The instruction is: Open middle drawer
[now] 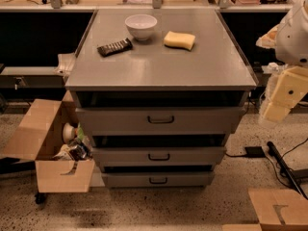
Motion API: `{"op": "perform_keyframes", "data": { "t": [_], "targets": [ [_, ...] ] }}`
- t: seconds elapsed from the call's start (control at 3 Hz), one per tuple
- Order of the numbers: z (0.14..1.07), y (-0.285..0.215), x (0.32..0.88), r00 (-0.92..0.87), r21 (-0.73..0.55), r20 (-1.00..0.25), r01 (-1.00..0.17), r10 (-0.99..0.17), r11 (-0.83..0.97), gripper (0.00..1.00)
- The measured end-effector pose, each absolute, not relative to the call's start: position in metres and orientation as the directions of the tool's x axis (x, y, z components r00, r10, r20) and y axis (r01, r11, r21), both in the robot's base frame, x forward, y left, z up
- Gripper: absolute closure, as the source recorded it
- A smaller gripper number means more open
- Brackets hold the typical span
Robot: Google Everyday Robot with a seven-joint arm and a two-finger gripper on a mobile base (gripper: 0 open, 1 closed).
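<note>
The grey cabinet [159, 66] has three drawers stacked one above another. The middle drawer [192, 156] is the mid-sized front, with a small dark loop handle [159, 157] at its centre. It sits between the widest top drawer [202, 121] and the narrowest bottom drawer [187, 179]. A dark gap shows above each front. My arm's white and cream parts are at the right edge, and the gripper [275, 110] hangs there beside the cabinet's right corner. It is higher than the cabinet top, well apart from the middle drawer's handle, and holds nothing I can see.
On the cabinet top are a white bowl [141, 26], a yellow sponge [179, 40] and a dark snack bar [114, 47]. An open cardboard box [50, 150] with clutter stands on the floor at left. Cables [284, 162] and flat cardboard [279, 208] lie at right.
</note>
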State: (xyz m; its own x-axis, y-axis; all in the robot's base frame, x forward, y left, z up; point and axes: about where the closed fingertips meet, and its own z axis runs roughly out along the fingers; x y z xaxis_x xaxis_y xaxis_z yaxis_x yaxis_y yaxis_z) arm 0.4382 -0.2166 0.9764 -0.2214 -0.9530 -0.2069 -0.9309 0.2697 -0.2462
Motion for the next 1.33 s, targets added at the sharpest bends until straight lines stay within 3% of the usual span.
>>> {"op": "perform_keyframes", "data": {
  "t": [0.67,1.0,1.33],
  "targets": [
    [0.942,-0.206,0.438,-0.147,-0.228,-0.206,-0.954,-0.967,0.194,0.0],
    [0.889,-0.191,0.43,-0.065,-0.191,-0.192,-0.976,-0.979,0.102,0.0],
    [0.795,-0.174,0.409,-0.045,-0.076,-0.212,-0.995,-0.976,0.062,0.0]
  ]
}}
